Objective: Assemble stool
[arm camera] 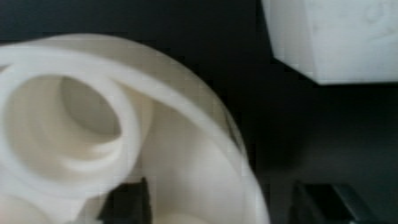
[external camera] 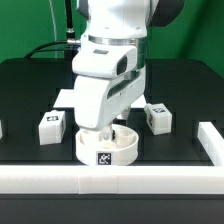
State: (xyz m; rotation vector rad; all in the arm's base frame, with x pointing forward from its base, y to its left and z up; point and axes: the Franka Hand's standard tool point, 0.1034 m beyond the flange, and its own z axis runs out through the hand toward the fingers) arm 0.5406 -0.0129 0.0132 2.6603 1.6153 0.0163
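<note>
Gripper [external camera: 110, 130] at lower centre of the exterior view, directly over the seat [external camera: 108, 152], down at its top; whether its fingers grip anything cannot be told.

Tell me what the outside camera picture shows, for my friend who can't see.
A white robot arm's gripper hangs low over a thick round white plastic seat on a black table. A small white blocky tagged leg lies at the exterior view's left, another leg at its right, a long white rail in front.
</note>
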